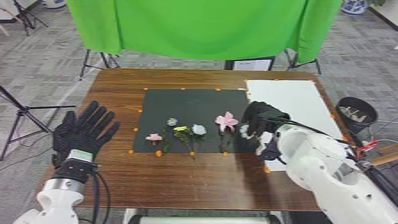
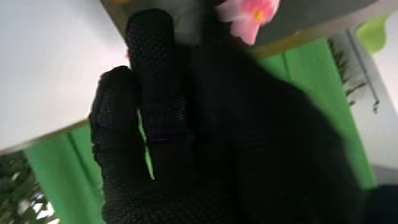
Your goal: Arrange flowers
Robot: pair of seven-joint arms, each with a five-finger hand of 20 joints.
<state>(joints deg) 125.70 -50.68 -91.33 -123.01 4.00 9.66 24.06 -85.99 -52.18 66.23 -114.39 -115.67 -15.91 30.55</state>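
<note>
Resembles a robotics lab. Includes 2 white robot arms (image 1: 320,165) at a brown wooden table (image 1: 178,185), orange markers (image 1: 183,89) around a dark mat (image 1: 178,105), a green cloth (image 1: 195,30) hung beyond, black tripod stands (image 1: 25,107) and grey, office-like flooring (image 1: 35,65).

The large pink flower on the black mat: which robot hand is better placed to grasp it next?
Right, I'd judge: the right robot hand is close beside the large pink flower, while the left robot hand is left of the black mat, with other flowers between.
</note>
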